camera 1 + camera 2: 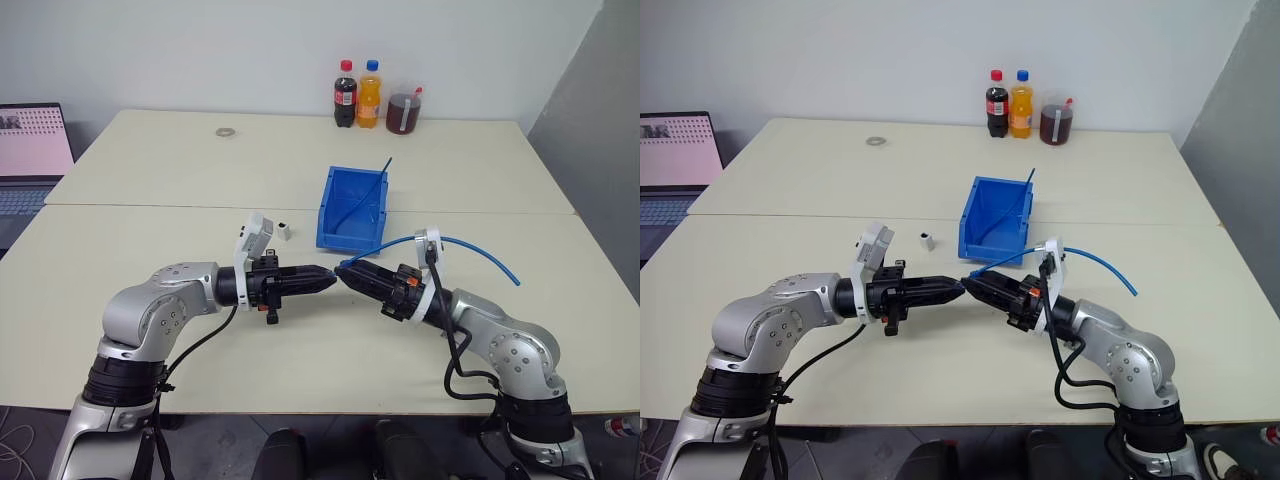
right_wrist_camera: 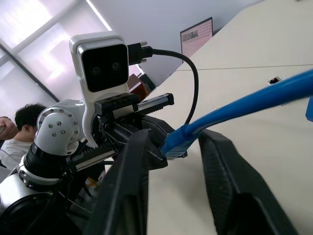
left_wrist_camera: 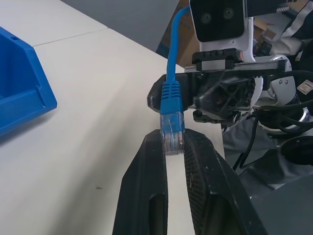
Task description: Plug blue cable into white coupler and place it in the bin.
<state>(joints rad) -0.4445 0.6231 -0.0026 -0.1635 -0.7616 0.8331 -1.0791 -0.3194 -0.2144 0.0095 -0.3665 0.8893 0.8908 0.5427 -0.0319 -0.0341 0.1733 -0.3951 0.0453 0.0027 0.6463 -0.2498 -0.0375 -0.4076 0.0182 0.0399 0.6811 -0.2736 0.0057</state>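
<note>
Nearest you, both grippers meet tip to tip above the table. Your left gripper [image 3: 172, 147] is clamped on the cable [image 1: 470, 250] plug; your right gripper's [image 2: 171, 147] fingers stand apart around its boot. The plug's long axis runs along the left fingers. The coupler [image 1: 285, 231] lies at eleven o'clock, nearer your left arm; the bin [image 1: 352, 206] sits beyond, at one o'clock.
</note>
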